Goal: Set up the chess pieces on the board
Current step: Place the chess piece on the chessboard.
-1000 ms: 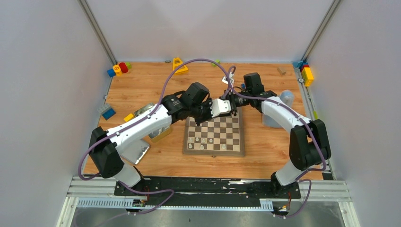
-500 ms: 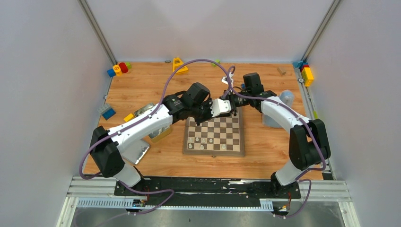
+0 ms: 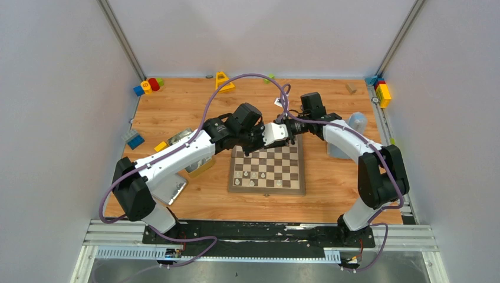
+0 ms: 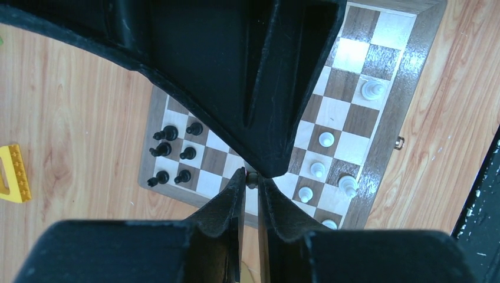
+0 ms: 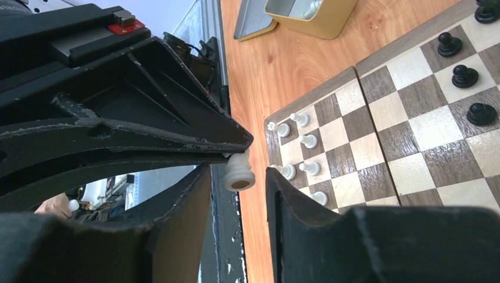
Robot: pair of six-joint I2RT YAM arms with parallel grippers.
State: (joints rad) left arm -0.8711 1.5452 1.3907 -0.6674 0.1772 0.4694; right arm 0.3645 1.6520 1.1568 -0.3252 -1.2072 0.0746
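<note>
A: Where is the board?
B: The board point(image 3: 283, 190) lies mid-frame on the surface point(image 3: 177, 112) in the top view. On it, 6 black pieces point(image 4: 187, 153) stand at lower left of the left wrist view, with pale ones point(image 4: 325, 139) at right.
A: And each tool?
B: The left tool point(image 4: 250, 178) is almost closed, pinching 1 white piece point(image 5: 239, 175) over the board's upper edge. The right tool point(image 5: 237, 172) stands apart around that piece, with a gap on each side.

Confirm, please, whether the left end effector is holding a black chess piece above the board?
Not quite: the piece held by the left end effector above the board is pale white, not black, as the right wrist view shows.
</note>
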